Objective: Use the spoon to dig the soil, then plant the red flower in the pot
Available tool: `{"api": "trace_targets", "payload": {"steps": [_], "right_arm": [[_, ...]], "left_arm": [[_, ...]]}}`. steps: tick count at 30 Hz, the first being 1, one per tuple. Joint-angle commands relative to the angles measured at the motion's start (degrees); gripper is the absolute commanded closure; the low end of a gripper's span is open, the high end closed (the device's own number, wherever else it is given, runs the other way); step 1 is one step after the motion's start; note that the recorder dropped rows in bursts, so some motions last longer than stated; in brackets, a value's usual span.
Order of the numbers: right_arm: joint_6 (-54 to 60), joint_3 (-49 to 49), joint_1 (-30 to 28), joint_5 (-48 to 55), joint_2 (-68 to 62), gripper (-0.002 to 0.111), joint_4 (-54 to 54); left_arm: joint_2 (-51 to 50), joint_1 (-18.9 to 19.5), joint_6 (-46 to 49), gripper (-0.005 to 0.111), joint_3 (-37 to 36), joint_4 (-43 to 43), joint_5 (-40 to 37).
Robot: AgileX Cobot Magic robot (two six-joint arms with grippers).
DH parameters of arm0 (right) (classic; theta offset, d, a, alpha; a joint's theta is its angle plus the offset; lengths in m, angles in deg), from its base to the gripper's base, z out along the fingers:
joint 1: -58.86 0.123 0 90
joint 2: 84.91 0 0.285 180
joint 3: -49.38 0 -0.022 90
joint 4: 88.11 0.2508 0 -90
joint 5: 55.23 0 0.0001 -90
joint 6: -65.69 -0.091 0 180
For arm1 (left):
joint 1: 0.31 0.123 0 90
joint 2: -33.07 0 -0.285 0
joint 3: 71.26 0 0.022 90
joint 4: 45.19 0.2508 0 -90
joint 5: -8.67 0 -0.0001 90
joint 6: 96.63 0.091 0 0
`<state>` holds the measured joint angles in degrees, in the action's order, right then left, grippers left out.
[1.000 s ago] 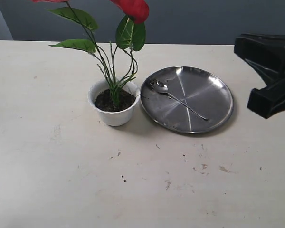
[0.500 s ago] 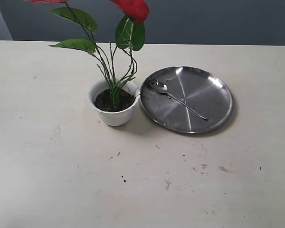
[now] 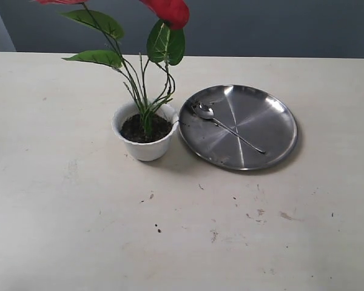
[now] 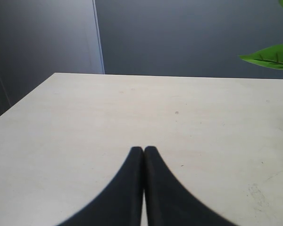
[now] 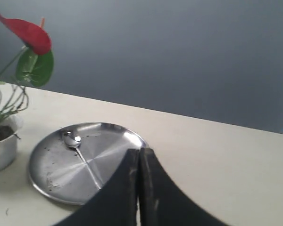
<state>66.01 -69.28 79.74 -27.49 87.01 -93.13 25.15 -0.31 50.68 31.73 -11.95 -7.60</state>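
Right fingers [image 5: 134, 158] now off exterior view

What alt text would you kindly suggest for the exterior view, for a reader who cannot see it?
A red flower with green leaves stands planted in dark soil in a small white pot on a pale table. Beside it, a round steel plate holds a spoon.

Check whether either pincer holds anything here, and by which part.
Nothing is held. The left pincer and right pincer are both shut and empty; the spoon lies loose on the steel plate.
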Motion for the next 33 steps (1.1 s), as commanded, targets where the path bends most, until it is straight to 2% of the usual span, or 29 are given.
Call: {"api": "trace_targets", "payload": {"steps": [1, 8, 22, 24, 33], "right_arm": [[1.3, 2.1, -6.5, -2.9, 0.3, 0.108, 2.0], [1.2, 6.9, -10.2, -3.1, 0.3, 0.108, 3.3], [1.2, 15.9, -10.2, -7.1, 0.3, 0.108, 4.1], [1.2, 15.9, -10.2, -9.8, 0.3, 0.108, 5.0], [1.2, 15.9, -10.2, -10.0, 0.3, 0.108, 5.8]], "left_arm": [[0.1, 0.1, -0.1, 0.106, -0.2, 0.0, -0.1], [0.1, 0.1, -0.1, 0.106, -0.2, 0.0, -0.1], [0.1, 0.1, -0.1, 0.106, -0.2, 0.0, -0.1], [0.1, 0.1, -0.1, 0.106, -0.2, 0.0, -0.1], [0.1, 0.1, -0.1, 0.106, -0.2, 0.0, -0.1]]}}
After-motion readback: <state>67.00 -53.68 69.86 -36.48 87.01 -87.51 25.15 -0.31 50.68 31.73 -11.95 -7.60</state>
